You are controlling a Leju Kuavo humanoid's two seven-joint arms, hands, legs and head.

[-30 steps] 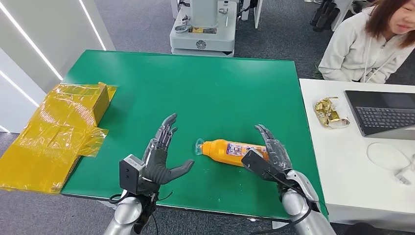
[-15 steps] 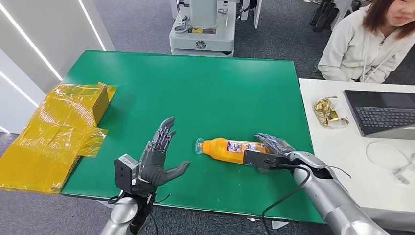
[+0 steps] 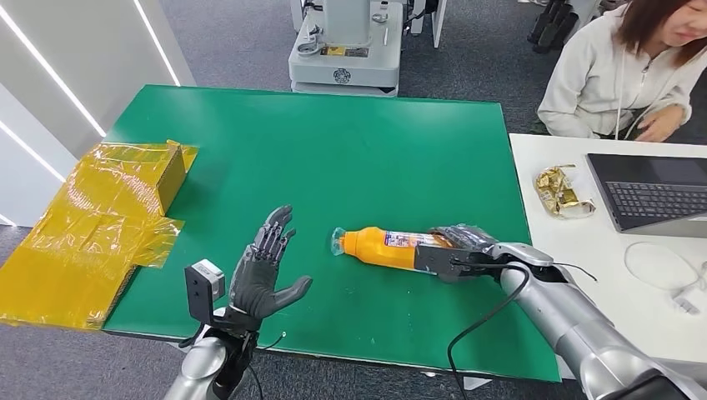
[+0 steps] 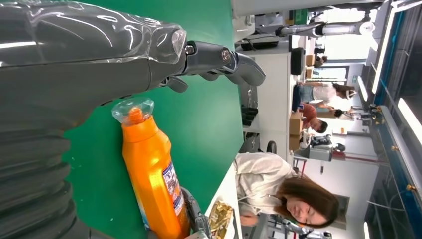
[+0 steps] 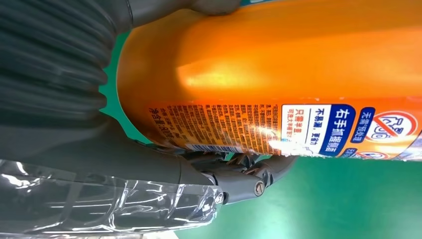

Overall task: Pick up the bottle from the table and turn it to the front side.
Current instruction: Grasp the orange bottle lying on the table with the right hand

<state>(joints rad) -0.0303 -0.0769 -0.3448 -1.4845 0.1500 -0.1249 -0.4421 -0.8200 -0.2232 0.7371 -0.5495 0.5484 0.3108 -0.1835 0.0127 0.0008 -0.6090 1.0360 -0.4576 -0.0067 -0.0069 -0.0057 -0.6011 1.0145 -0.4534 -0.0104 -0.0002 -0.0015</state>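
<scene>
An orange bottle (image 3: 385, 247) with a clear cap lies on its side on the green table (image 3: 333, 150), cap toward my left. My right hand (image 3: 463, 250) wraps around the bottle's base end. The right wrist view shows the bottle (image 5: 278, 79) close up, its printed label facing the camera and fingers (image 5: 239, 172) curled under it. My left hand (image 3: 263, 271) hovers with its fingers spread, a short way from the cap, holding nothing. In the left wrist view the bottle (image 4: 152, 174) lies just beyond my thumb (image 4: 219, 57).
Crumpled yellow film over a box (image 3: 100, 221) lies at the table's left edge. A white desk (image 3: 617, 275) to the right carries a laptop (image 3: 650, 193), a gold wrapper (image 3: 562, 192) and a cable. A person (image 3: 625, 71) sits behind it. A machine base (image 3: 346, 50) stands beyond the table.
My right hand has turned down and closed around the bottle's base, and the bottle has shifted slightly away from me. My left hand has drawn back a little toward me.
</scene>
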